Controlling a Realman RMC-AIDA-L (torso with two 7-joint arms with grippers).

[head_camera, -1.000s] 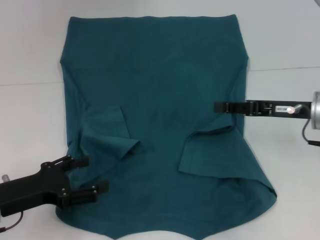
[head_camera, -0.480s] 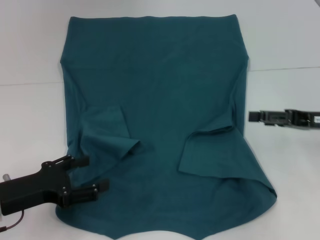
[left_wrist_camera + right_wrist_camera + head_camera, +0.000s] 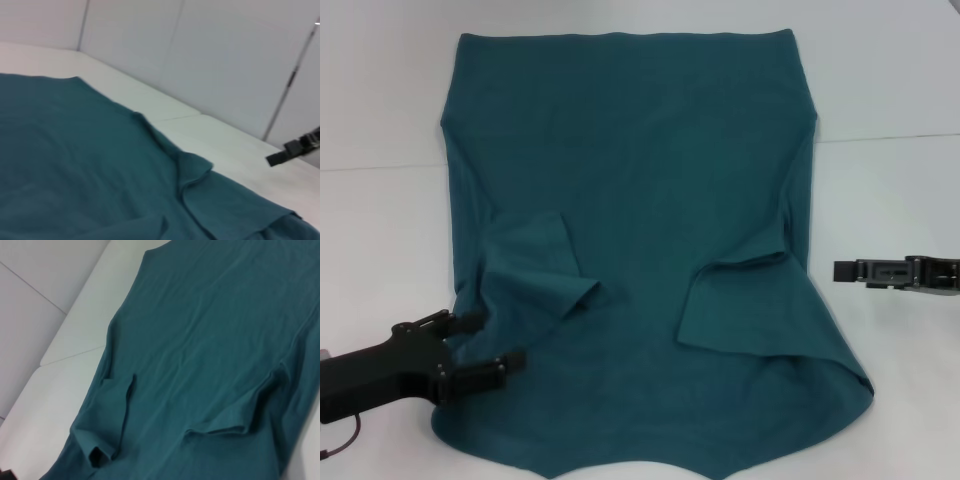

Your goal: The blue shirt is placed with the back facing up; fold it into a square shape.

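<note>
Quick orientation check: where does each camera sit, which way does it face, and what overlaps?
Head: above, looking down at the blue shirt; left gripper and right gripper show.
Left wrist: low, looking across the shirt toward the right gripper.
Right wrist: looks over the shirt; no fingers visible.
All share the shirt.

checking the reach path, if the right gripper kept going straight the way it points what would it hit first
The right gripper points across the table toward the blue shirt; it would likely meet the shirt's edge beside the folded-in sleeve first, though its height above the table is unclear.

A bare lab bench: white table (image 3: 380, 230) against plain white wall panels (image 3: 225, 55).
</note>
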